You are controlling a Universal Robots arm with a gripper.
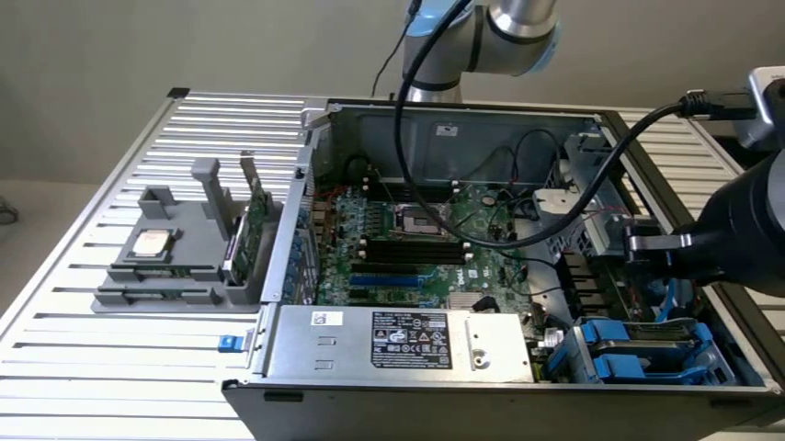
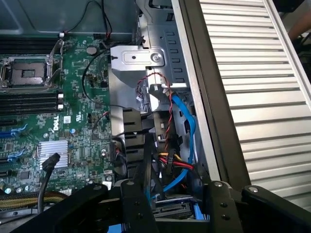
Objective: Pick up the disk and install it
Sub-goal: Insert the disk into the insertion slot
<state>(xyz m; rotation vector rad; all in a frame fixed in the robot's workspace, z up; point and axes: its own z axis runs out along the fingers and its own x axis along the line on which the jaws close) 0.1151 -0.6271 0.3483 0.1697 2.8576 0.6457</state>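
Currently over: the drive-bay side of the open computer case (image 1: 589,115), at the exterior view's right, with my gripper (image 2: 175,209) pointing down into the bay
Opening: my fingers (image 2: 132,208) stand partly apart, one on each side of a gap
Hold: nothing clamped that I can see; a grey edge with blue plastic beside it shows in the gap, and I cannot tell whether my pads touch it
Disk: the disk (image 1: 644,354) lies in the bay at the case's near corner on the exterior view's right, blue carrier around it
Beside me: a blue cable (image 2: 190,126) and red-and-yellow wires (image 2: 170,158) run down the bay wall
Motherboard (image 1: 417,248): next to the bay, toward the exterior view's left
Table (image 1: 123,367): a grey holder (image 1: 160,280) with a silver chip (image 1: 150,243) and a green card (image 1: 252,234) stands outside the case
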